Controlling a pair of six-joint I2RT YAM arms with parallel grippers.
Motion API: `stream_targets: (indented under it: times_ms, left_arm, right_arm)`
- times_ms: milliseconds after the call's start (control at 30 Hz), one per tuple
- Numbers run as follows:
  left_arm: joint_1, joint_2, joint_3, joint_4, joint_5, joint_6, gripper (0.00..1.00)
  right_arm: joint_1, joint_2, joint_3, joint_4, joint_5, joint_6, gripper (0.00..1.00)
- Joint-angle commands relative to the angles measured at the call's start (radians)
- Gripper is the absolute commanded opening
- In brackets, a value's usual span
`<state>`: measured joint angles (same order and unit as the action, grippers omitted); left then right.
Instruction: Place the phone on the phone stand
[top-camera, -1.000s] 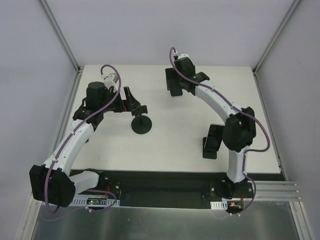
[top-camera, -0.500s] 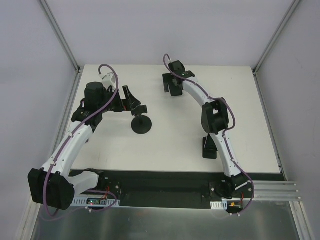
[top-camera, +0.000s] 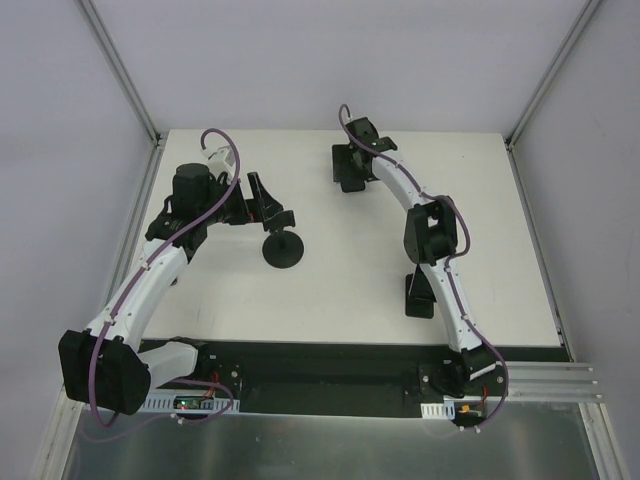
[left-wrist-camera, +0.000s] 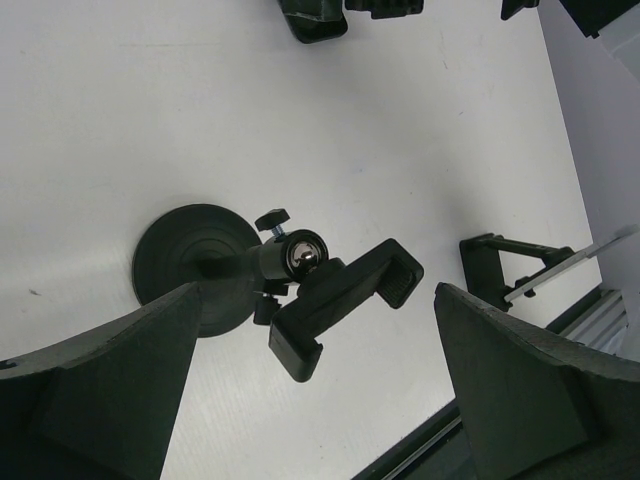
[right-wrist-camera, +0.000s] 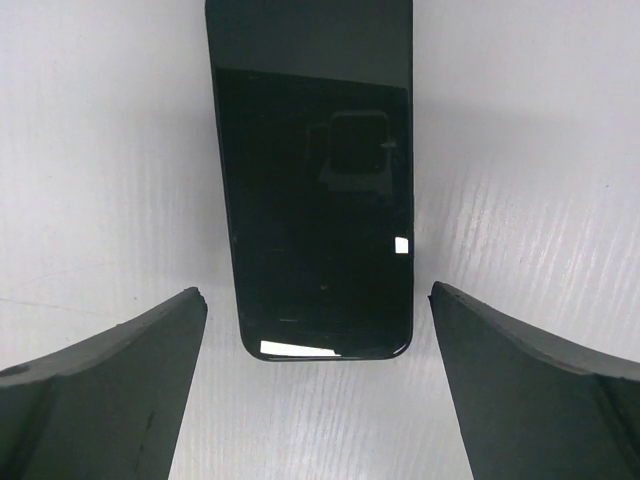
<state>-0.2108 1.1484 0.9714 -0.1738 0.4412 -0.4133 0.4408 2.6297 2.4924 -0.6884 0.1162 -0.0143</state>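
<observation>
The phone (right-wrist-camera: 315, 200) is black and lies flat, screen up, on the white table. My right gripper (right-wrist-camera: 320, 385) is open just above it. The phone's near end lies between and ahead of the two fingers, untouched. In the top view the right gripper (top-camera: 350, 168) covers most of the phone at the table's back. The phone stand (top-camera: 283, 250) has a black round disc base (left-wrist-camera: 195, 265), a short pole and a clamp holder (left-wrist-camera: 340, 300) on top. My left gripper (left-wrist-camera: 320, 400) is open above the stand, with the empty clamp between its fingers, and also shows in the top view (top-camera: 270, 205).
A black folding wedge-shaped stand (top-camera: 420, 290) sits right of centre, under the right forearm; it also shows in the left wrist view (left-wrist-camera: 495, 268). Grey walls with metal rails enclose the table (top-camera: 330, 300) on three sides.
The right arm's elbow has folded in toward the table's middle, while its gripper stays over the phone at the back. The left arm has not moved.
</observation>
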Motion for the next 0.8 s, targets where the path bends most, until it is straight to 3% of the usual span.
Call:
stream_targets:
  times_ms: [0,100,400,500,667,767]
  left_arm:
    - [-0.013,-0.004,0.026,0.004,0.021,-0.021,0.97]
    - [-0.013,-0.003,0.026,0.003,0.025,-0.022,0.97]
    - [-0.013,0.004,0.027,0.003,0.030,-0.024,0.97]
    - [-0.013,0.002,0.026,0.004,0.028,-0.022,0.97]
    - [-0.013,0.002,0.026,0.003,0.028,-0.022,0.97]
    - [-0.012,0.004,0.026,0.004,0.028,-0.022,0.97]
  right_arm:
    - [-0.008,0.019,0.056,-0.059,-0.055,0.031,0.96]
    - [-0.005,0.050,0.077,-0.082,-0.062,0.043,0.96]
    - [0.018,0.055,0.102,-0.115,0.016,0.050,0.83]
    - [0.021,0.055,0.105,-0.123,0.039,0.045,0.76]
    - [0.030,0.043,0.083,-0.143,0.080,0.036,0.53]
    - [0.038,0.001,0.008,-0.106,0.062,0.020,0.44]
